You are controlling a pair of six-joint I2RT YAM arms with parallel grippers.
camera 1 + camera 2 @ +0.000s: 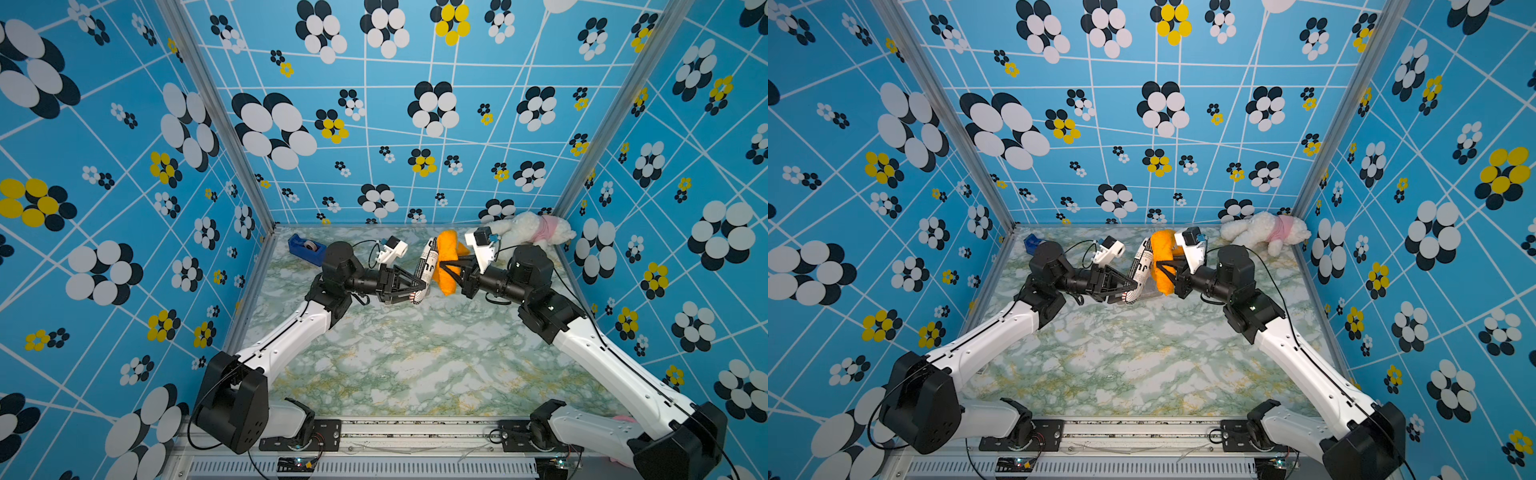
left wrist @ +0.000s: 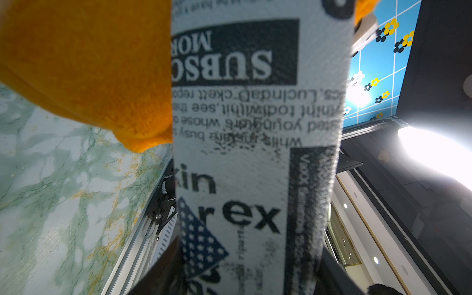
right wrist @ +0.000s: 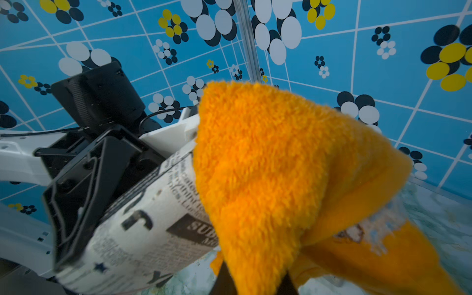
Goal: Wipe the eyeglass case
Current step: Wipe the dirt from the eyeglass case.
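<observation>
Both top views: at 12 o'clock on the table [image 1: 415,357] your left gripper [image 1: 423,287] clamps one eyeglass case [image 1: 429,259] and your right gripper [image 1: 442,266] clamps one orange cloth [image 1: 448,247] against it. One tape dispenser [image 1: 305,248] sits at 10 o'clock, one plush toy [image 1: 528,232] at 2.

A robot test cell: flower-patterned walls [image 1: 374,124], aluminium frame rail [image 1: 415,432], marbled tabletop [image 1: 415,365].

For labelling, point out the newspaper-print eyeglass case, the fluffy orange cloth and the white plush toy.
Newspaper-print eyeglass case [image 1: 428,262]: top view, printed middle.
Fluffy orange cloth [image 3: 268,166]: right wrist view, upper fold.
White plush toy [image 1: 520,231]: top view, body.
</observation>
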